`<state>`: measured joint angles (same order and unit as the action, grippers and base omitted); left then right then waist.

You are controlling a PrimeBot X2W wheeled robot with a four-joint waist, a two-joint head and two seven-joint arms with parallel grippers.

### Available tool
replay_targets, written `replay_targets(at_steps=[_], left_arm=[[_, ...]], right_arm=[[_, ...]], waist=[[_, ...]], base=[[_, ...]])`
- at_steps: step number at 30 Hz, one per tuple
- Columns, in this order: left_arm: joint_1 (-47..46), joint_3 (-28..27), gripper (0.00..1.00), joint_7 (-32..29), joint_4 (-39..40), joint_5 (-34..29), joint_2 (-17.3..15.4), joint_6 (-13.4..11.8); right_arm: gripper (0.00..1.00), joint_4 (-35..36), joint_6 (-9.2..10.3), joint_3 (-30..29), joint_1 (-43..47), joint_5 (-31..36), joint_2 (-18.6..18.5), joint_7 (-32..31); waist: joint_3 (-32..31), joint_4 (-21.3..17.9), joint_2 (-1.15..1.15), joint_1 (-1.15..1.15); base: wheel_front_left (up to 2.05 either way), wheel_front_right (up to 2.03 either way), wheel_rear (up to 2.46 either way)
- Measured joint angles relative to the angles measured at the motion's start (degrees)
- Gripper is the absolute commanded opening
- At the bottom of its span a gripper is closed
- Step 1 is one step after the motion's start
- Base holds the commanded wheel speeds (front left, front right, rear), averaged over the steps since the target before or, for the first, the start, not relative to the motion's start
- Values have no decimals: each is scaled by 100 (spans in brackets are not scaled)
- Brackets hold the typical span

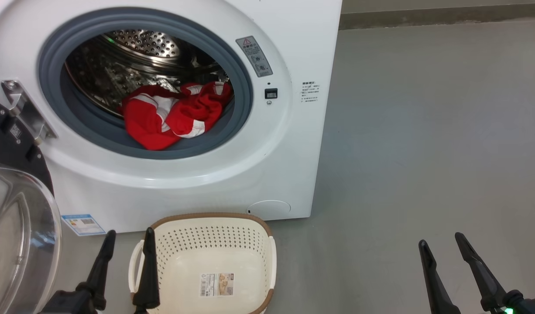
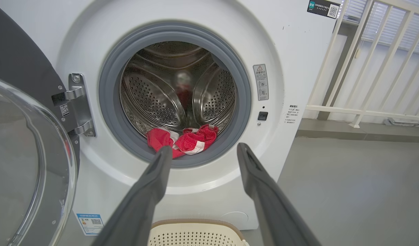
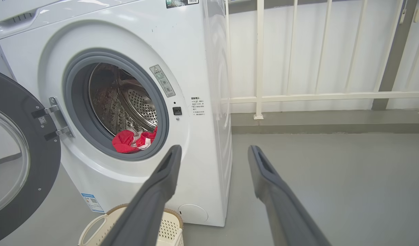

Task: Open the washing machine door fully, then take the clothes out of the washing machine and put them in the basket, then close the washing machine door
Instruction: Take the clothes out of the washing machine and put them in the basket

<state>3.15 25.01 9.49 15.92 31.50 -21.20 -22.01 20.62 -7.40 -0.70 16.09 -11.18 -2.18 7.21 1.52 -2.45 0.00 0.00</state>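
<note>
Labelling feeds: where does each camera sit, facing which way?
Head view: on head, looking down at washing machine and basket; left gripper, right gripper at bottom.
Left wrist view: on left arm, facing straight into drum; own open jaws.
Right wrist view: on right arm, facing machine obliquely, railing beyond; own open jaws.
Shared: all show the clothes, washing machine door.

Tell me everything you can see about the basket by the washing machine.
The basket is cream-white perforated plastic, rounded rectangular, with a brown woven-look rim, side handles and a sticker on its bottom. It stands upright and empty on the grey floor, close in front of the washing machine, below the drum opening. Whether it touches the machine is unclear.
</note>
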Motion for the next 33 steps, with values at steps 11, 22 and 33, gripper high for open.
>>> replay_targets(at_steps=[11, 22, 33], left_arm=[[-29, 26, 100, -15, 29, -13, -26, -20], [-481, 60, 100, -37, -66, -16, -11, 8], [-1385, 8, 100, -2, -679, -15, 160, 169]], right_arm=[[100, -1, 0, 42, -2, 0, 0, 21], [100, 18, 0, 77, -122, 1, -1, 47], [100, 29, 0, 147, -506, 21, -2, 66]], waist=[[146, -17, 0, 0], [517, -31, 0, 0], [1103, -88, 0, 0]], base=[[0, 0, 0], [0, 0, 0], [0, 0, 0]])
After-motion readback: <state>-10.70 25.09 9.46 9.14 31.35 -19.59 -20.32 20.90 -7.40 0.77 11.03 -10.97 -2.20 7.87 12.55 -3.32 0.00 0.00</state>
